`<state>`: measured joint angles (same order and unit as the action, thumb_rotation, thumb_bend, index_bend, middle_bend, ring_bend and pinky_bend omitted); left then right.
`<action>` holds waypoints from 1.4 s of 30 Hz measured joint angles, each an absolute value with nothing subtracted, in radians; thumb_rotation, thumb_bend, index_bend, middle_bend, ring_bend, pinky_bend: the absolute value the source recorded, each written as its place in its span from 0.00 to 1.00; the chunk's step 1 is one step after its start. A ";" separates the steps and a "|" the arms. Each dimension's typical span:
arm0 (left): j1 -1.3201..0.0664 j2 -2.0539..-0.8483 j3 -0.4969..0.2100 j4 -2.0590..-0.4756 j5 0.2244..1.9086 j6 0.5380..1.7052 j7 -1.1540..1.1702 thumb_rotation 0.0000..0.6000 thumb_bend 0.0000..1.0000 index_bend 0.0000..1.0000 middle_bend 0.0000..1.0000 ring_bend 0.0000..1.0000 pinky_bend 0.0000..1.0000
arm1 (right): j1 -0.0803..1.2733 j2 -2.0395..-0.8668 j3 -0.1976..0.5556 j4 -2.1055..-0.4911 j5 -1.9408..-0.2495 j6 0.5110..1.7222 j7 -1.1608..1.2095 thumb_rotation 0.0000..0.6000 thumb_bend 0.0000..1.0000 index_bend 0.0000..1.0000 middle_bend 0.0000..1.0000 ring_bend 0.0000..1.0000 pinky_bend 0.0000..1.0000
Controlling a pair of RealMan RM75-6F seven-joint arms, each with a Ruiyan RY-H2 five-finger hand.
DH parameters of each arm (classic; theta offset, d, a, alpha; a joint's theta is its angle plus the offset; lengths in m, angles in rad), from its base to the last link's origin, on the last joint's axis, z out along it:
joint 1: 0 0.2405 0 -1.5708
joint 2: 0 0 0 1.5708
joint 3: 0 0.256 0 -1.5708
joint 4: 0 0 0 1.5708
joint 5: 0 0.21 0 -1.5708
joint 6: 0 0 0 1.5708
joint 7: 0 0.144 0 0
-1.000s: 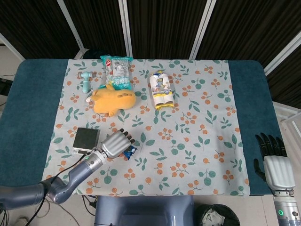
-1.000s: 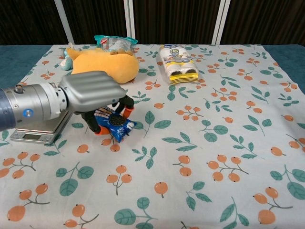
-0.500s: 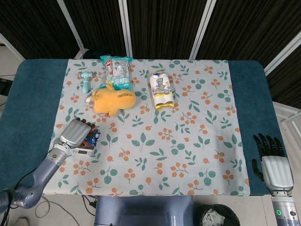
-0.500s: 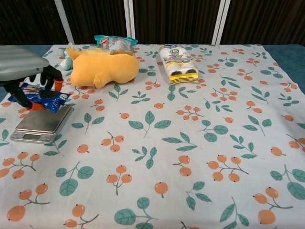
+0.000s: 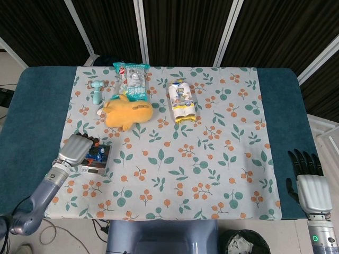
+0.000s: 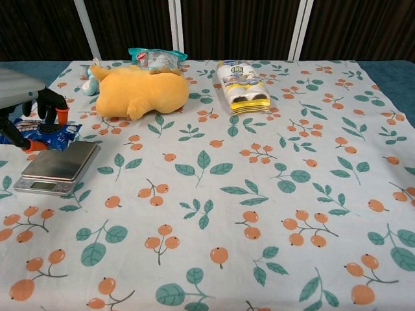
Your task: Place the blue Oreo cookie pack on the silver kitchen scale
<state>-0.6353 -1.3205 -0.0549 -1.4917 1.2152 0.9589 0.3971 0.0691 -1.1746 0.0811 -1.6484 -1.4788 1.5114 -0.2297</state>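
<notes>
Currently, the left hand (image 6: 23, 97) grips the blue Oreo cookie pack (image 6: 44, 133) with fingers curled around it, above the far-left edge of the silver kitchen scale (image 6: 57, 167). From the scale, a yellow plush toy (image 5: 127, 112) lies at 1 o'clock. The right hand (image 5: 309, 182) holds nothing, fingers straight and apart.

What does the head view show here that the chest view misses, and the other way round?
Only the head view shows the right hand, off the table's right end, and the small teal toy. Only the chest view shows the scale side-on, the Oreo pack at its far left edge. Both show the left hand holding the pack, the yellow plush, and two other snack packs.
</notes>
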 measured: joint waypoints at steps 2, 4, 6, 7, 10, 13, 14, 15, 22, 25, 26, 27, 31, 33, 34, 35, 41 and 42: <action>-0.638 -1.333 -0.052 -1.467 1.228 0.950 0.383 1.00 0.24 0.42 0.47 0.35 0.40 | 0.069 -1.175 0.081 -1.648 -1.478 1.512 -0.230 1.00 0.59 0.00 0.07 0.02 0.00; -0.644 -1.345 -0.048 -1.446 1.239 0.938 0.382 1.00 0.24 0.42 0.47 0.35 0.40 | 0.069 -1.175 0.082 -1.646 -1.478 1.512 -0.231 1.00 0.59 0.00 0.07 0.02 0.00; -0.648 -1.356 -0.047 -1.431 1.246 0.939 0.389 1.00 0.24 0.42 0.47 0.35 0.40 | 0.069 -1.177 0.082 -1.645 -1.477 1.511 -0.232 1.00 0.59 0.00 0.07 0.02 0.00; -0.648 -1.361 -0.047 -1.427 1.246 0.941 0.391 1.00 0.24 0.42 0.47 0.35 0.40 | 0.070 -1.177 0.081 -1.645 -1.477 1.509 -0.232 1.00 0.59 0.00 0.07 0.02 0.00; -0.648 -1.371 -0.049 -1.415 1.242 0.945 0.395 1.00 0.24 0.40 0.46 0.34 0.40 | 0.070 -1.178 0.080 -1.644 -1.479 1.509 -0.233 1.00 0.59 0.00 0.07 0.02 0.00; -0.647 -1.378 -0.046 -1.404 1.241 0.942 0.397 1.00 0.24 0.37 0.41 0.30 0.37 | 0.070 -1.178 0.079 -1.645 -1.479 1.509 -0.234 1.00 0.59 0.00 0.07 0.02 0.00; -0.647 -1.379 -0.045 -1.402 1.240 0.939 0.397 1.00 0.24 0.37 0.41 0.29 0.37 | 0.070 -1.178 0.079 -1.645 -1.479 1.509 -0.235 1.00 0.59 0.00 0.07 0.02 0.00; -0.648 -1.379 -0.043 -1.401 1.238 0.933 0.398 1.00 0.24 0.37 0.40 0.29 0.37 | 0.070 -1.179 0.080 -1.645 -1.479 1.509 -0.236 1.00 0.59 0.00 0.07 0.02 0.00; -0.654 -1.369 -0.032 -1.402 1.231 0.904 0.407 1.00 0.23 0.36 0.41 0.28 0.38 | 0.069 -1.182 0.082 -1.646 -1.475 1.512 -0.237 1.00 0.59 0.00 0.07 0.02 0.00; -0.652 -1.367 -0.030 -1.403 1.239 0.908 0.398 1.00 0.22 0.36 0.41 0.28 0.39 | 0.069 -1.183 0.081 -1.646 -1.475 1.511 -0.240 1.00 0.59 0.00 0.07 0.02 0.00; -0.651 -1.365 -0.029 -1.405 1.242 0.910 0.393 1.00 0.22 0.35 0.40 0.28 0.40 | 0.069 -1.184 0.081 -1.646 -1.475 1.511 -0.240 1.00 0.59 0.00 0.07 0.02 0.00; -0.650 -1.364 -0.029 -1.406 1.244 0.911 0.390 1.00 0.20 0.35 0.39 0.28 0.40 | 0.069 -1.184 0.081 -1.646 -1.475 1.511 -0.240 1.00 0.59 0.00 0.07 0.02 0.00; -0.646 -1.356 -0.029 -1.419 1.248 0.915 0.383 1.00 0.14 0.31 0.31 0.21 0.33 | 0.069 -1.185 0.081 -1.645 -1.473 1.511 -0.244 1.00 0.59 0.00 0.07 0.02 0.00; -0.646 -1.350 -0.029 -1.428 1.243 0.913 0.388 1.00 0.12 0.27 0.25 0.13 0.24 | 0.069 -1.186 0.082 -1.645 -1.471 1.510 -0.245 1.00 0.59 0.00 0.07 0.02 0.00; -0.647 -1.347 -0.029 -1.433 1.239 0.911 0.392 1.00 0.11 0.25 0.21 0.08 0.19 | 0.069 -1.186 0.082 -1.645 -1.470 1.509 -0.246 1.00 0.59 0.00 0.07 0.02 0.00; -0.647 -1.344 -0.028 -1.437 1.235 0.909 0.396 1.00 0.10 0.23 0.16 0.04 0.14 | 0.069 -1.187 0.082 -1.645 -1.469 1.509 -0.247 1.00 0.59 0.00 0.07 0.02 0.00; -0.653 -1.316 -0.034 -1.494 1.175 0.888 0.437 1.00 0.09 0.17 0.07 0.00 0.07 | 0.062 -1.195 0.094 -1.654 -1.454 1.529 -0.257 1.00 0.59 0.00 0.07 0.02 0.00; -0.654 -1.309 -0.040 -1.511 1.169 0.892 0.444 1.00 0.09 0.16 0.07 0.00 0.07 | 0.061 -1.196 0.096 -1.655 -1.451 1.531 -0.258 1.00 0.59 0.00 0.07 0.02 0.00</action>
